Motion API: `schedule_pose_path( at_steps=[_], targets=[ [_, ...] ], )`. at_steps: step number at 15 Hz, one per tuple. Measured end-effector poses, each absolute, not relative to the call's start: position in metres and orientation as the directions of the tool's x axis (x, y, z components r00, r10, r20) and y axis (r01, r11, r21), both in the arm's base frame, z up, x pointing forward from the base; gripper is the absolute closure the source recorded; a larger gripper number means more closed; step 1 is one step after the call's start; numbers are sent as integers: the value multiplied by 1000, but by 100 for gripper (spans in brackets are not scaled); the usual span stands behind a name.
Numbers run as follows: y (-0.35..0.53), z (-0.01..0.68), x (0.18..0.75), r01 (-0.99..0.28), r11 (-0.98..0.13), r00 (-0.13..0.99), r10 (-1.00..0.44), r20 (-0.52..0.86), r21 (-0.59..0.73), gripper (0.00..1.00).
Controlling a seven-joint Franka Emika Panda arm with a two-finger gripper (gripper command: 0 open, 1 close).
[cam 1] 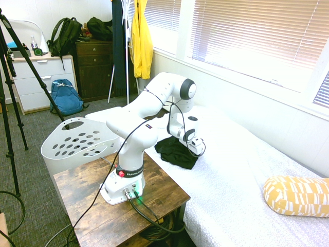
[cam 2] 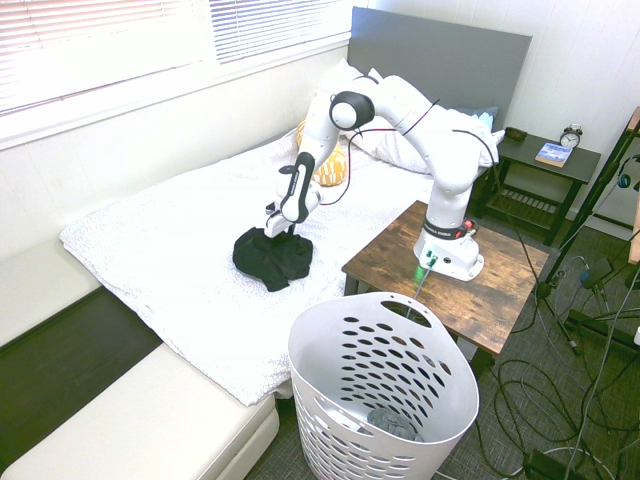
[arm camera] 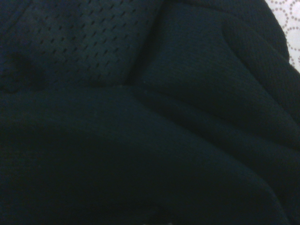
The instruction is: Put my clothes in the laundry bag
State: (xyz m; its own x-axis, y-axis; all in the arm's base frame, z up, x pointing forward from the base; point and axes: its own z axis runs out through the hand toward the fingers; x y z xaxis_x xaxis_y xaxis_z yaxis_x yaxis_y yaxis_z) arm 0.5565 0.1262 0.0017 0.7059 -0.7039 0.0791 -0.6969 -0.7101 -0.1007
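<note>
The clothes [cam 1: 175, 153] are a crumpled black garment lying on the white bed cover [cam 1: 241, 170], near the bed's edge by the wooden table. My gripper [cam 2: 278, 232] points down and is pressed into the top of the black clothes [cam 2: 268, 262]. Dark mesh fabric of the clothes [arm camera: 150, 131] fills nearly all of the wrist view, with a bit of dotted white cover at one corner. The laundry bag [cam 2: 340, 400], a white basket with oval holes, stands on the floor beside the bed and table, with some grey fabric in its bottom. The laundry bag [cam 1: 77, 141] also shows left of the arm.
The arm stands on a wooden side table [cam 1: 154, 190] beside the bed, next to the basket. A yellow patterned pillow [cam 1: 298, 194] lies further up the bed. A blue backpack [cam 1: 67, 96] leans on a dresser, and a yellow garment [cam 1: 141, 38] hangs by the window.
</note>
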Motion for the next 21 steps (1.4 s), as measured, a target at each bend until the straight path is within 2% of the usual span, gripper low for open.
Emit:
schedule_pose_path(
  at_steps=[14,16,21],
  targets=[
    [140,16,557,-675,-728,723,-685,88,-119,100],
    [150,53,563,-653,-748,739,-664,117,-122,100],
    [208,197,560,-594,-801,778,-596,201,-79,100]
  ],
)
